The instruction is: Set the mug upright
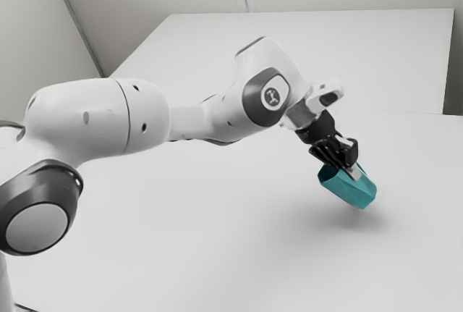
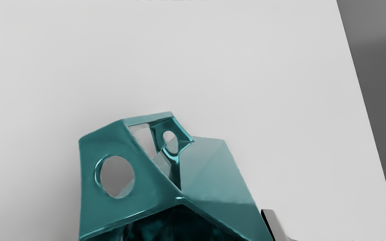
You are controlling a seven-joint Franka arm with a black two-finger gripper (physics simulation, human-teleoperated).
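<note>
At the exterior view's right, the teal faceted mug (image 1: pixel 347 187) is tilted above a soft shadow on the table, its mouth toward the exterior view's left. My black gripper (image 1: pixel 355 170) is shut on the mug, by its mouth end. In the wrist view the mug (image 2: pixel 213 174) shows its angular handle, pierced by round holes, and part of its dark inside. One of my fingertips (image 2: pixel 274 225) lies along the mug's outer wall; the mug hides the other finger.
The white table (image 1: pixel 181 254) spreads under the arm and around the mug. A pale panel (image 1: pixel 311 58) stands behind it. In the wrist view, the table's straight edge borders a grey area (image 2: pixel 377 67).
</note>
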